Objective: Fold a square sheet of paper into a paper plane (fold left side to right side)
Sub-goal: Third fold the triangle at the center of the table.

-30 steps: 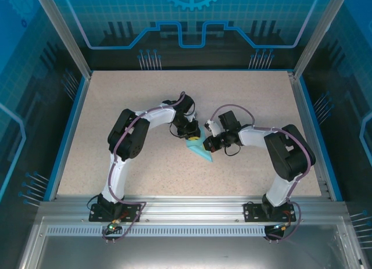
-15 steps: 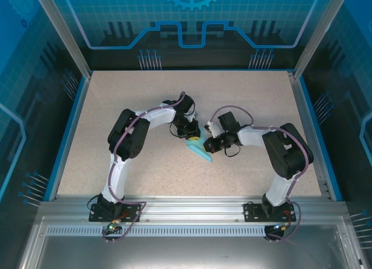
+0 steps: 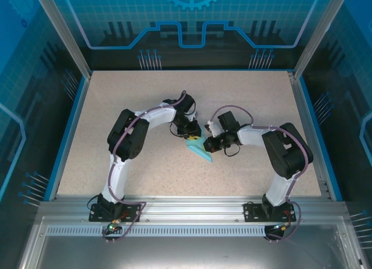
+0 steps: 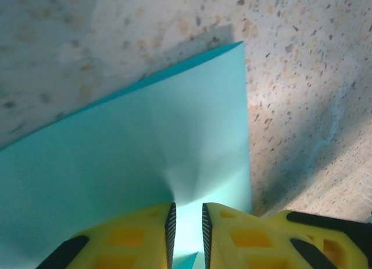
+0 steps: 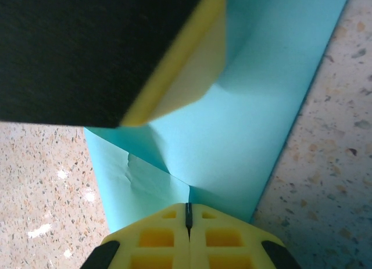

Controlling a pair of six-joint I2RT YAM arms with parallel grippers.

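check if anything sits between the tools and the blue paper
Nothing visible does. The right tool is shut on the paper at its edge, and the left tool sits right at the paper, its jaws slightly apart.

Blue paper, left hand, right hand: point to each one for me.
blue paper [image 4: 145, 147]: left wrist view, middle of flat face
left hand [image 4: 186, 208]: left wrist view, gap between fingertips
right hand [image 5: 187, 214]: right wrist view, seam between shut fingertips

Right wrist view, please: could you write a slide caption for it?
Right hand shut on the folded light-blue paper over the speckled table.
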